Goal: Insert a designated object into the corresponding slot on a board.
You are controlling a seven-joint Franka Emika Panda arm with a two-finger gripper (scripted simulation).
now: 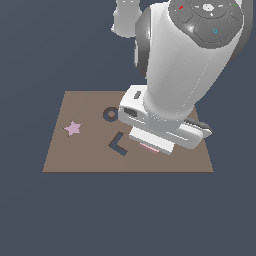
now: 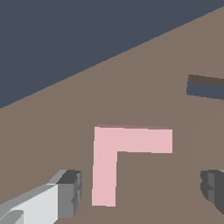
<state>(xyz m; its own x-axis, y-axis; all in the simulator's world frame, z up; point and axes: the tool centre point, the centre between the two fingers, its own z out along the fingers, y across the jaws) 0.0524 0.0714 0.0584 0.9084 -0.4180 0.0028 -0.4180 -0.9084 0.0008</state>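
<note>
The light-pink L-shaped designated object (image 2: 114,151) lies flat on the brown board (image 2: 144,87). My gripper (image 2: 142,190) is open and low over it, one grey fingertip (image 2: 70,190) on each side of the block, not touching it. In the exterior view only a pink sliver of the object (image 1: 149,147) shows under the white hand (image 1: 160,127), which hides the fingers. The dark navy L-shaped slot (image 1: 117,144) sits just toward the exterior view's left of the hand. One end of the slot (image 2: 205,86) shows in the wrist view.
A dark ring-shaped recess (image 1: 110,114) lies behind the slot, and a mauve-pink star (image 1: 73,128) rests near the board's (image 1: 165,162) edge on the exterior view's left. The arm's large white link (image 1: 185,65) looms over the board's right half.
</note>
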